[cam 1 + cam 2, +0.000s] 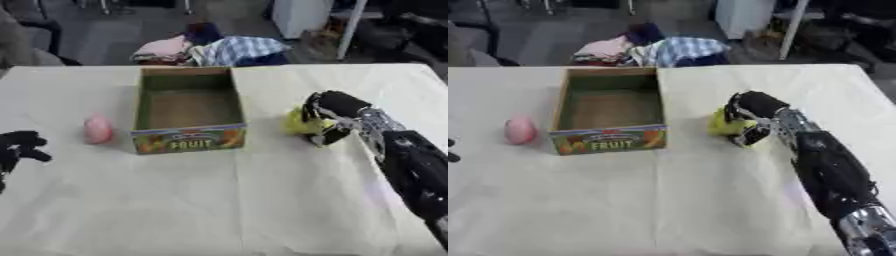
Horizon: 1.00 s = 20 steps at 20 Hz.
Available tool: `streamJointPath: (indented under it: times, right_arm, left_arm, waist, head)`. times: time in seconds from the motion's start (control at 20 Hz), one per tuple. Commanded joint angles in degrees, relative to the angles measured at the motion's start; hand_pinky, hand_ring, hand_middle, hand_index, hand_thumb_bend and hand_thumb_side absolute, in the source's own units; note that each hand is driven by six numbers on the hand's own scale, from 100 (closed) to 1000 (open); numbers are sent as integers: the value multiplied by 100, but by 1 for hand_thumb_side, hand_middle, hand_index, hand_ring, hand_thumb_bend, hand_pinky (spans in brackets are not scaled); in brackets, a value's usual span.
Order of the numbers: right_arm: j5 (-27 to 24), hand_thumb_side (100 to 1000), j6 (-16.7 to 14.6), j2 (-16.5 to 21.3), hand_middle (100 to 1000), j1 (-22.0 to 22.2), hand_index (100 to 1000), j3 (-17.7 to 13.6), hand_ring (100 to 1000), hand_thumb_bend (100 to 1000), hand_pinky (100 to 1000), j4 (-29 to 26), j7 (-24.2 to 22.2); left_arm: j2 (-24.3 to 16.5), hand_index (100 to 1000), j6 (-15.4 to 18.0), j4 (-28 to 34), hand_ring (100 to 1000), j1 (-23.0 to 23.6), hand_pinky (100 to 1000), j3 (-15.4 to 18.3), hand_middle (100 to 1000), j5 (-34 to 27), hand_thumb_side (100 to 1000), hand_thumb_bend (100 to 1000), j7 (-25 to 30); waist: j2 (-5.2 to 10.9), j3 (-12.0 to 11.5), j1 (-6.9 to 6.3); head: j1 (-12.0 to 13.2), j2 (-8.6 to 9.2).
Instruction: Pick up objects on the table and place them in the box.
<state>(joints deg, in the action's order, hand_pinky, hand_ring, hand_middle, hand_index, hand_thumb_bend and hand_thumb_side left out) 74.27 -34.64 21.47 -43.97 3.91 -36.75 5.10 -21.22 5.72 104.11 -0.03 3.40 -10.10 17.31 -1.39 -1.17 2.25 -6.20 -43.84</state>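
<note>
An open cardboard box marked FRUIT stands in the middle of the table, nothing visible inside it. A yellow-green object lies to the right of the box, and my right hand has its fingers curled round it. A pink rounded object rests on the cloth to the left of the box. My left hand shows at the left edge, fingers relaxed and holding nothing, apart from the pink object.
A pale cloth covers the table. Beyond the far edge lies a heap of clothes on the floor, with furniture legs behind it. A dark chair stands at the back left.
</note>
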Motion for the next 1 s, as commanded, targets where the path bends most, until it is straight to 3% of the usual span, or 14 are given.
streamJointPath:
  times: [0.05, 0.4, 0.8, 0.85, 0.9, 1.0]
  right_arm:
    - [-8, 100, 57, 88, 286, -83, 540, -43, 347, 305, 240, -100, 191]
    - [-621, 100, -19, 85, 267, -183, 526, -29, 324, 195, 212, -427, 122]
    - [-1526, 100, -58, -104, 265, -753, 524, 52, 321, 185, 212, -931, -459]
    - [-1574, 100, -44, -168, 266, -857, 525, 61, 322, 100, 214, -945, -536]
    - [-1599, 100, -32, -236, 266, -947, 525, 63, 322, 195, 214, -947, -602]
    - [-1582, 100, -8, -416, 270, -1127, 529, 52, 327, 203, 221, -918, -703]
  left_arm:
    - [-105, 772, -9, 57, 617, -37, 1000, 11, 658, 7, 884, 259, 5]
    - [-110, 772, -8, 65, 617, -37, 1000, 8, 658, -4, 884, 257, 1]
    - [-115, 772, -4, 70, 618, -31, 1000, -15, 658, -26, 883, 254, 20]
    - [-116, 772, -3, 69, 618, -29, 1000, -24, 658, -28, 880, 260, 27]
    - [-118, 772, -2, 69, 618, -27, 1000, -31, 658, -30, 884, 253, 35]
    - [-114, 772, 0, 69, 618, -34, 1000, -49, 658, -39, 883, 253, 50]
  waist:
    - [42, -2, -23]
    - [52, 6, -32]
    - [82, 15, -62]
    - [88, 13, -70]
    - [92, 10, -76]
    - [98, -7, -91]
  head:
    - [-6, -28]
    - [-6, -28]
    - [-29, -28]
    - [-37, -28]
    - [-45, -28]
    - [-76, -28]
